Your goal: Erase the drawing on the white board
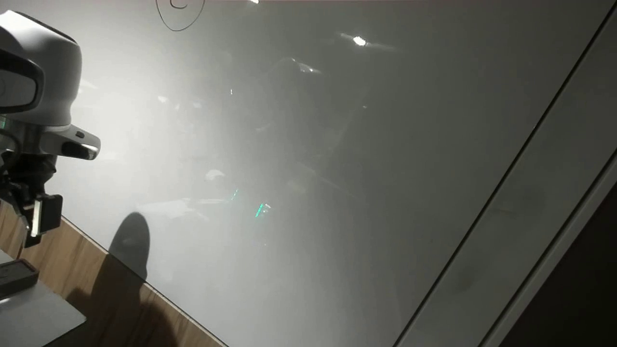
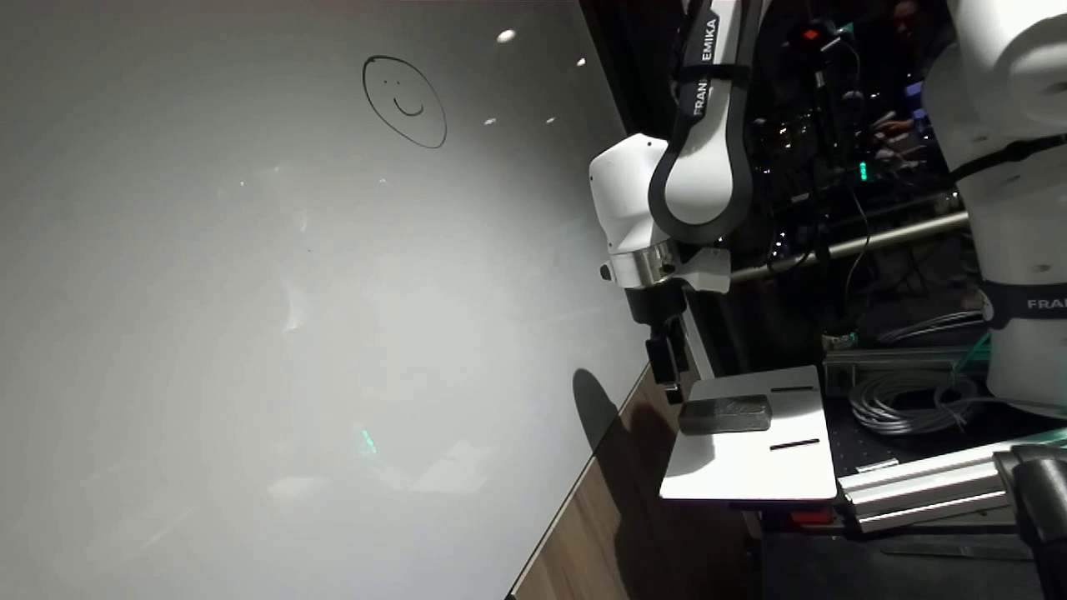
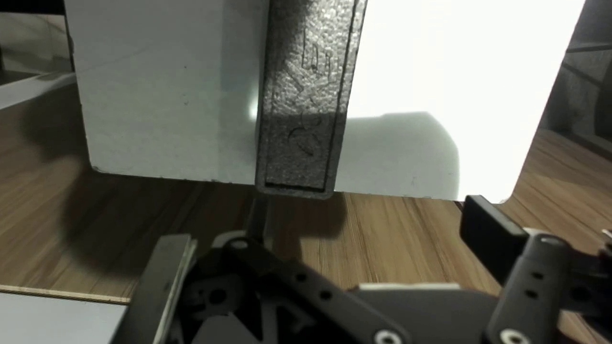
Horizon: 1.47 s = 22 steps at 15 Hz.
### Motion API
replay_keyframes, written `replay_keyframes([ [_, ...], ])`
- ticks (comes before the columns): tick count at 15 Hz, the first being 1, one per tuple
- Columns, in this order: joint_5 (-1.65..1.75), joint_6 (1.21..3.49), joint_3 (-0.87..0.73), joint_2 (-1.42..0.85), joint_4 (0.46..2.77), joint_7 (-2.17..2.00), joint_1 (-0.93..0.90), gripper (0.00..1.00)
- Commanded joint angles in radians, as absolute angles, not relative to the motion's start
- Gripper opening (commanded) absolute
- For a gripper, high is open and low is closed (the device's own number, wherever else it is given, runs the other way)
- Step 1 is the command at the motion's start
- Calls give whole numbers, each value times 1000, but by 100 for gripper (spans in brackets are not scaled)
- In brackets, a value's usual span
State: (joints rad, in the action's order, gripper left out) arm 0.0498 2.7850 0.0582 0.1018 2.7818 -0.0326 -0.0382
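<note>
The white board (image 2: 250, 333) fills much of both exterior views as a glossy grey-white panel. Drawn in thin black line, a smiley face (image 2: 408, 113) is on its upper part; only the lower part of that drawing (image 1: 178, 30) shows at the top of an exterior view. A dark grey oblong block (image 2: 723, 415), eraser-like, lies on a white plate (image 2: 800, 471). My gripper (image 3: 354, 227) is open with nothing between its fingers. It hangs by the block's board-side end, pointing down; it does not touch the block. The block (image 3: 308, 105) lies ahead of the fingertips in the wrist view.
Below the board runs a brown wooden strip (image 1: 120, 289), close to the white plate. Beside the plate are an aluminium profile (image 2: 925, 492), a coiled cable (image 2: 896, 408) and the arm's base (image 2: 1029, 358). A dark seam (image 1: 506, 178) crosses the panel diagonally.
</note>
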Motion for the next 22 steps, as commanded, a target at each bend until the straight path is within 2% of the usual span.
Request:
replay_keyframes([
  [1,100,2887,51,36,2782,-51,-18,100],
  [14,403,2893,25,-34,2781,-291,18,100],
  [22,386,2952,28,-90,2780,-286,18,100],
])
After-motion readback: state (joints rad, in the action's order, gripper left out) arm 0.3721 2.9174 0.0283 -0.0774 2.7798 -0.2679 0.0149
